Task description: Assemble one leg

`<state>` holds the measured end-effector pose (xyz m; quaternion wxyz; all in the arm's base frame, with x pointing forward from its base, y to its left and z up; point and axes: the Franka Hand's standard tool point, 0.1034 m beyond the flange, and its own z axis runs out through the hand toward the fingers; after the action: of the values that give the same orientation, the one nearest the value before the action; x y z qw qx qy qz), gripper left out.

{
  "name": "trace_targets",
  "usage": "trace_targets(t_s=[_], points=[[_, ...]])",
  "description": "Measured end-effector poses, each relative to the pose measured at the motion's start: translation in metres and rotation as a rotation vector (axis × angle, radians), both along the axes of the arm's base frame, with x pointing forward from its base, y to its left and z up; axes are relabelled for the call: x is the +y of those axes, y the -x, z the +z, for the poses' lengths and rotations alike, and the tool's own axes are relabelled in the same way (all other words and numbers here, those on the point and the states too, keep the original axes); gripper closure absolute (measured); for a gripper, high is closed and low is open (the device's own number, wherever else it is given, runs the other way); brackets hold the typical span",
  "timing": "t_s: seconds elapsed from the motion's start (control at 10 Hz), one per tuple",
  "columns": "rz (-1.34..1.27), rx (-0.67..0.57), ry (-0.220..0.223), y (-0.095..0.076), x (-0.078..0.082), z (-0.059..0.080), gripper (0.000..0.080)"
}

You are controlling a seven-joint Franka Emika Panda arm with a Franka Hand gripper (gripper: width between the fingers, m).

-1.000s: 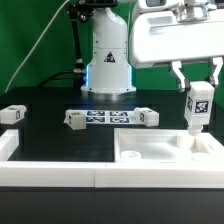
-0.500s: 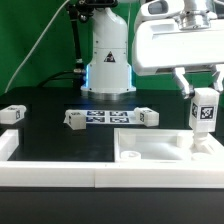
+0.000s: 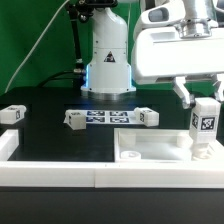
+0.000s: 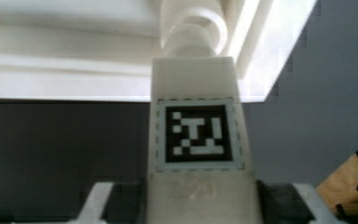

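Here the slab [image 3: 150, 152] lies flat, recesses up, presumably to take legs. Over its corner on the exterior view's right, the gripper [image 3: 203, 95] pinches one leg [image 3: 205, 122] upright, lower end at the slab, likely for seating.

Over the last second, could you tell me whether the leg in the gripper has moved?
Yes: the leg has gone down and slightly toward the exterior view's right, away from the marker board.

The marker board [image 3: 110, 117] lies near the recessed white slab [image 3: 162, 143].
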<state>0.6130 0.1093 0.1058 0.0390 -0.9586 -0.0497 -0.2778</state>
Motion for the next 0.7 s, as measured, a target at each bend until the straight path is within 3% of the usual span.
trace_targets(t_s=[0.7], points=[[0.007, -0.051, 0.005, 0.008, 0.008, -0.020, 0.0509]])
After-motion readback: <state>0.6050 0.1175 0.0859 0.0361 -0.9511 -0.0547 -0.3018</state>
